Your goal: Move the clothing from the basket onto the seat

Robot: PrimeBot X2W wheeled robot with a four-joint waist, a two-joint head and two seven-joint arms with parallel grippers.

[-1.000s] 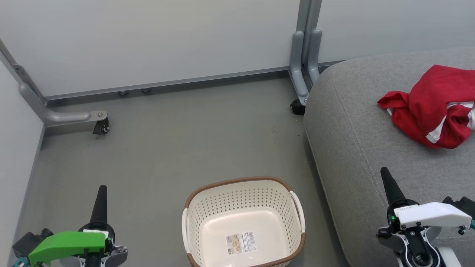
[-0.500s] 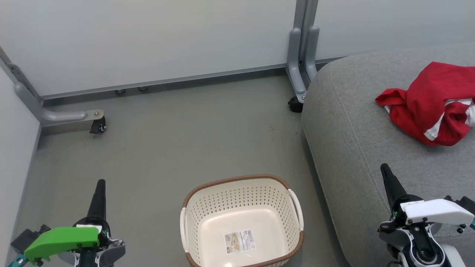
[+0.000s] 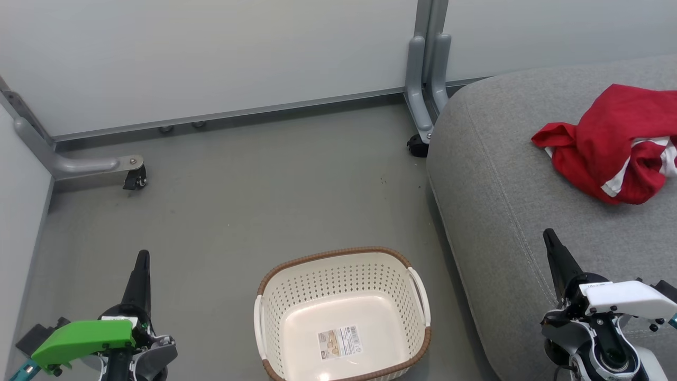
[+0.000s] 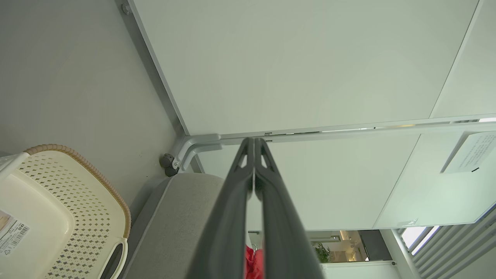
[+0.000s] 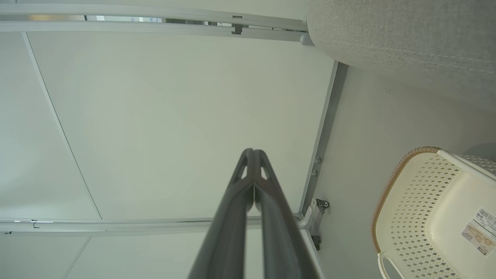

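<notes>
The clothing point(image 3: 608, 137), a crumpled bright red heap with white stripe trim, lies on the seat point(image 3: 502, 211), well ahead of the right claw point(image 3: 550, 238) and off to its right, apart from it. The right claw hangs over the near part of the grey cushion, its two dark fingers pressed together into one point with nothing between them. From the left claw point(image 3: 142, 259) the clothing is far off to the right, across the basket point(image 3: 338, 275) and the cushion's rounded edge. In the left wrist view a sliver of red shows low between that claw's fingers, beyond the seat's corner. The left claw is likewise closed tip to tip on nothing, hovering above the grey floor point(image 3: 238, 201).

The basket stands upright on the floor between the two claws, to the right of the left one and to the left of the right one, about level with their fingers. It sits just beside the seat's left edge; whether the two touch cannot be told. It has a brown woven-look rim, perforated cream walls and a white handle on each side. Its smooth bottom shows bare, with a paper sticker point(image 3: 341, 343) stuck flat on it.

Beyond both fingertips stand pale partition panels point(image 3: 211, 53) on grey feet with black casters point(image 3: 135, 180).
</notes>
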